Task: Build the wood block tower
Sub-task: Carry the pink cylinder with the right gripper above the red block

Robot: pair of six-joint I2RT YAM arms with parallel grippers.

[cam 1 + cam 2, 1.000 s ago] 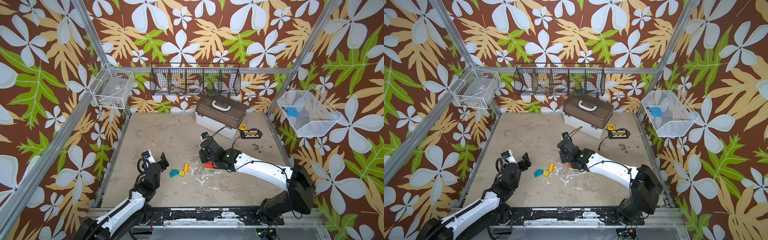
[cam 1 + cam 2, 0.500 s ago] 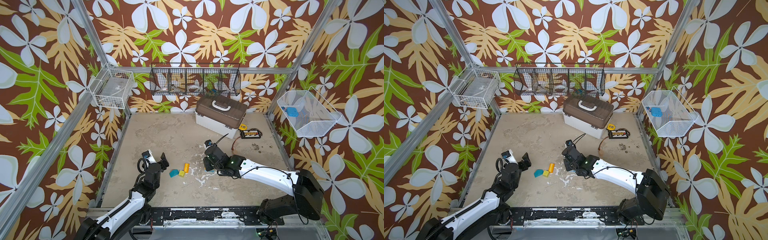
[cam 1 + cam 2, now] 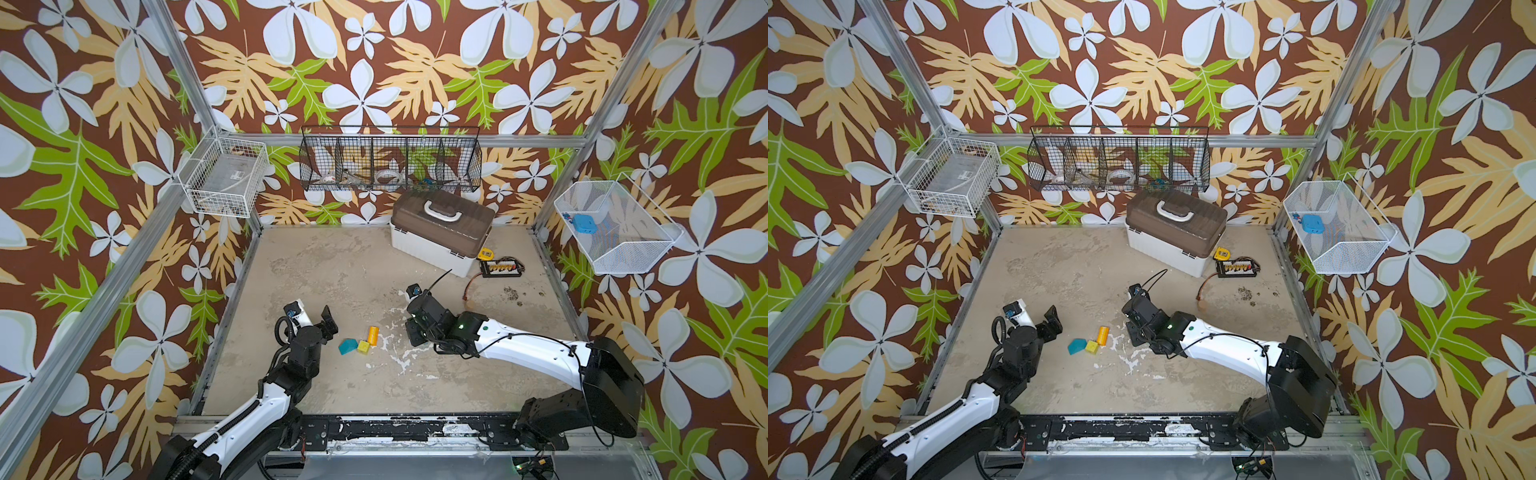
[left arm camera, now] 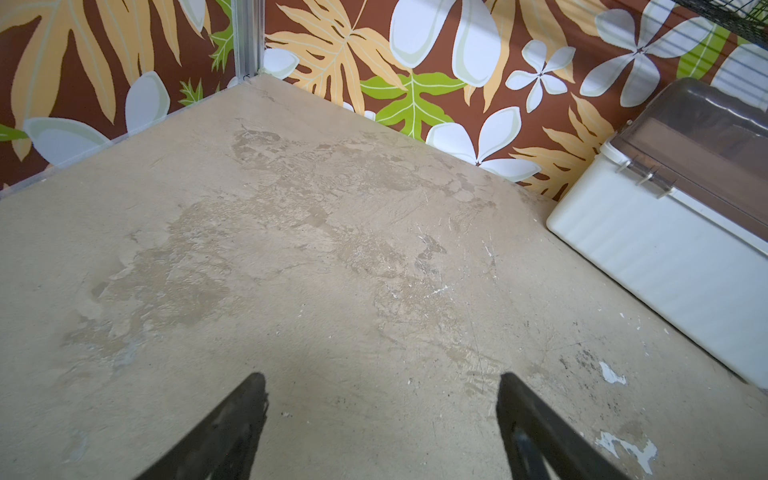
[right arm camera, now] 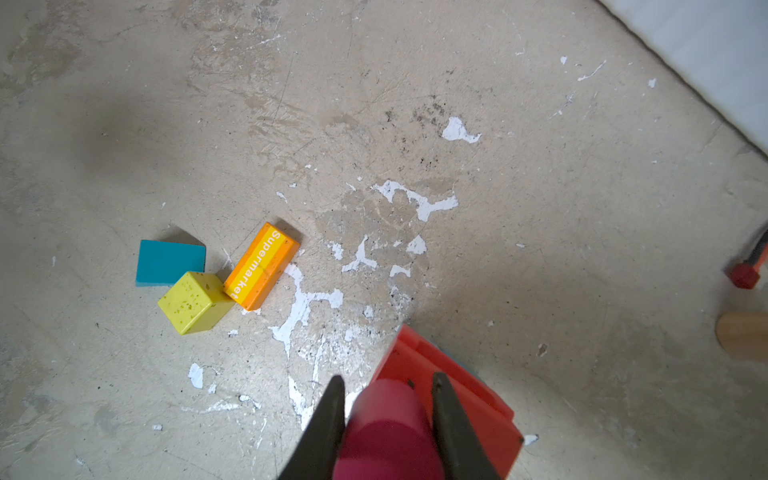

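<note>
Stacking well under way: right gripper (image 5: pixel 388 376) clamps a pink cylinder (image 5: pixel 386 432), apparently over a red block (image 5: pixel 469 395); left gripper (image 4: pixel 381 374) gapes empty; three blocks (image 3: pixel 363 347) lie loose lower centre.

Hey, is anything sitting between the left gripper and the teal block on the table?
Nothing visible does. In a top view, only bare table separates the open left gripper from the teal block. The yellow cube and the orange block lie beyond it, on the side away from that gripper.

White case (image 3: pixel 432 249) at back; black board (image 3: pixel 500 269) just beside it.
</note>
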